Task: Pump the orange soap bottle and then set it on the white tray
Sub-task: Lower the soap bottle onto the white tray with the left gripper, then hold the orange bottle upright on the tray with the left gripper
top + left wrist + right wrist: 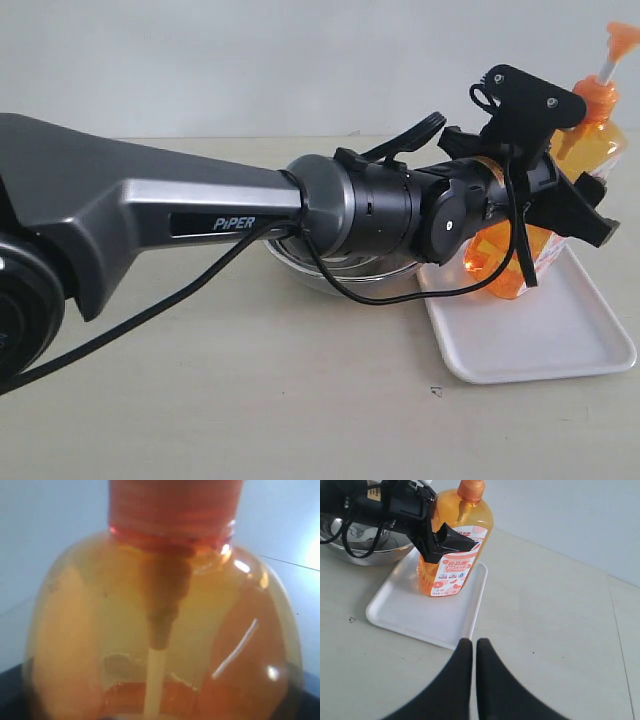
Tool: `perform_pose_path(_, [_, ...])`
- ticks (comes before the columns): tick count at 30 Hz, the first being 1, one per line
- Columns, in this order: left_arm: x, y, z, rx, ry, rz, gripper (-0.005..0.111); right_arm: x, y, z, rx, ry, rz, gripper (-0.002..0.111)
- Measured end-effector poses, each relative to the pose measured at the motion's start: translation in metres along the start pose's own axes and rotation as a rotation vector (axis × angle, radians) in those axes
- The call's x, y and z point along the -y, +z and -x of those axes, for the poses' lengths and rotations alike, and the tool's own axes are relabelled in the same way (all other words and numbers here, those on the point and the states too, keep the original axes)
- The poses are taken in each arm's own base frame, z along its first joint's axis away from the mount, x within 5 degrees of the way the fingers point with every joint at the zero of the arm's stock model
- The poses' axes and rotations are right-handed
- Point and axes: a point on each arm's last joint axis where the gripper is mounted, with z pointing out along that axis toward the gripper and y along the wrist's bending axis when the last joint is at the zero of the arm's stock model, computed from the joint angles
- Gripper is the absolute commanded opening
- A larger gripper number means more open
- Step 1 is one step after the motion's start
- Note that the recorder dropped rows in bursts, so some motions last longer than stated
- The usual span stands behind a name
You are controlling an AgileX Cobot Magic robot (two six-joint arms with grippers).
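Observation:
The orange soap bottle (598, 135) is held tilted over the white tray (545, 345), near its back end, with the pump head (620, 40) up. My left gripper (588, 215) reaches across from the left and is shut on the bottle's body, one black finger lying over the label (451, 575). Seen from the left wrist, the bottle (165, 630) fills the whole picture, so the fingers there are hidden. My right gripper (473, 645) is shut with nothing in it, hovering over the table near a corner of the tray (420, 615). The exterior view leaves it out.
A round steel bowl (330, 272) sits just left of the tray, partly under my left arm (200, 215); the right wrist view has the bowl (365, 550) beside the tray. A black cable (400, 295) hangs from the left wrist. Bare beige table (555, 610) lies beyond the tray.

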Motion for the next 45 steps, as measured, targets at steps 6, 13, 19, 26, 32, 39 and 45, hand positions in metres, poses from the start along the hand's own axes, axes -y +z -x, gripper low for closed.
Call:
perform_pose_path(6, [0.000, 0.000, -0.001, -0.002, -0.007, 0.001, 0.005, 0.000, 0.000, 0.000, 0.000, -0.024, 0.000, 0.000])
perform_pose_path(13, [-0.004, 0.001, -0.003, -0.021, -0.023, 0.005, 0.005, 0.000, 0.000, 0.000, -0.002, -0.045, 0.000, 0.000])
perform_pose_path(19, [-0.010, 0.000, -0.005, -0.050, -0.054, 0.011, 0.005, 0.000, 0.000, 0.000, -0.002, -0.056, -0.001, 0.000])
perform_pose_path(26, [-0.011, 0.000, -0.006, -0.056, -0.055, 0.011, 0.005, 0.000, 0.000, 0.000, -0.002, -0.064, -0.003, 0.000])
perform_pose_path(32, [-0.010, 0.000, -0.005, -0.063, -0.056, 0.007, 0.005, 0.000, 0.000, 0.000, -0.002, -0.066, -0.003, 0.000])
perform_pose_path(39, [-0.010, 0.000, -0.005, -0.064, -0.056, 0.006, 0.005, 0.000, 0.000, 0.000, -0.002, -0.066, -0.003, 0.000])
perform_pose_path(45, [-0.010, 0.000, -0.004, -0.064, -0.056, 0.005, 0.005, 0.000, 0.000, 0.000, -0.002, -0.066, -0.003, 0.000])
